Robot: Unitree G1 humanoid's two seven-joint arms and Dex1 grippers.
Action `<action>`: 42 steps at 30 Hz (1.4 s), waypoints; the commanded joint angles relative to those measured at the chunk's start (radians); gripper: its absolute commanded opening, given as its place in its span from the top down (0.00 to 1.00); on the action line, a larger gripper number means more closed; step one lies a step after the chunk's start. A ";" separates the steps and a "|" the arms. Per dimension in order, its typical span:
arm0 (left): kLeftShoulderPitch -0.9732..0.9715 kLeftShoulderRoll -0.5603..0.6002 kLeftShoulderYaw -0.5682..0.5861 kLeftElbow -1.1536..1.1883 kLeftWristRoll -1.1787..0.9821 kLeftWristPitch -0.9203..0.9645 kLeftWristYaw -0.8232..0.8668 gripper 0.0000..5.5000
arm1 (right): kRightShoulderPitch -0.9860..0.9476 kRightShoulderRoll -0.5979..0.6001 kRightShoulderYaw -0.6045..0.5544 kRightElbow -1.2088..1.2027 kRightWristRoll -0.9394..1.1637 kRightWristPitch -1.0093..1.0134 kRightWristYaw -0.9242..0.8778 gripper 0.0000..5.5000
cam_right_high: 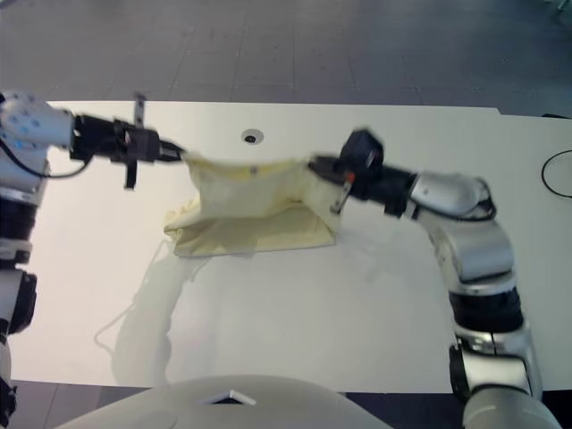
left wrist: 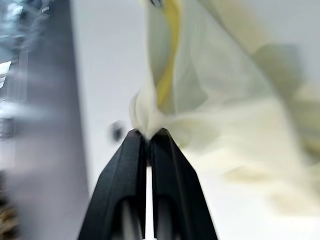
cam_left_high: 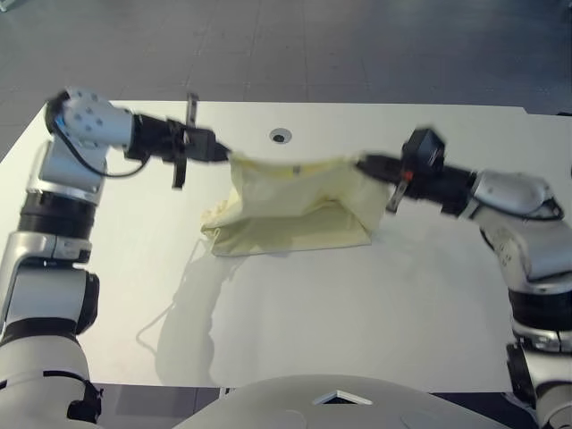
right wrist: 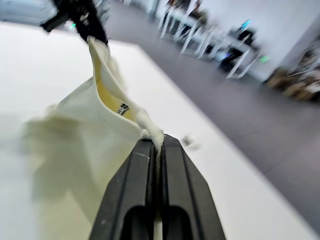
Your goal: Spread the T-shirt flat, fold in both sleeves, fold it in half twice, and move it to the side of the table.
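**Holding the shirt up between two closed grippers**

Pinching one end of the shirt's top edge, the left gripper has its two black fingers pressed together on a bunched bit of pale yellow cloth; the right gripper is closed the same way on the other end, with a rolled fold of fabric caught between its tips. The top edge runs fairly taut from one gripper to the other, both of them raised above the table; a small label shows inside the neck, roughly midway between them. Below the grippers the cloth hangs down and its lower part lies crumpled on the table, spilling out farther under the left gripper than under the right; a round hole in the tabletop sits just beyond the stretched edge, nearer the left gripper.
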 commanded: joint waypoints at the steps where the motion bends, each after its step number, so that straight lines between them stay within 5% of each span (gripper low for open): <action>1: -0.143 -0.009 0.011 0.113 0.098 -0.025 0.133 1.00 | -0.135 0.022 -0.022 0.079 -0.009 -0.006 -0.042 1.00; 14: -0.474 -0.094 -0.079 0.485 0.351 -0.135 0.458 1.00 | -0.526 0.039 0.119 0.654 -0.324 -0.470 -0.037 1.00; 21: -0.614 -0.157 -0.147 0.695 0.467 -0.140 0.646 1.00 | -0.845 0.066 0.210 1.206 -0.567 -0.831 -0.196 1.00; 28: -0.659 -0.172 -0.203 0.796 0.554 -0.139 0.803 1.00 | -0.989 0.075 0.242 1.458 -0.679 -0.971 -0.313 1.00; 32: -0.639 -0.161 -0.207 0.799 0.552 -0.196 0.805 1.00 | -0.977 0.058 0.232 1.464 -0.682 -1.004 -0.274 1.00; 35: -0.590 -0.127 -0.197 0.759 0.520 -0.306 0.726 1.00 | -0.881 0.014 0.218 1.349 -0.619 -1.010 -0.085 1.00; 39: -0.410 -0.033 -0.156 0.570 0.365 -0.476 0.497 1.00 | -0.612 -0.118 0.195 0.933 -0.450 -0.844 0.242 1.00; 42: -0.098 0.104 -0.134 0.160 0.087 -0.385 0.257 1.00 | -0.376 -0.241 0.175 0.554 -0.273 -0.624 0.443 1.00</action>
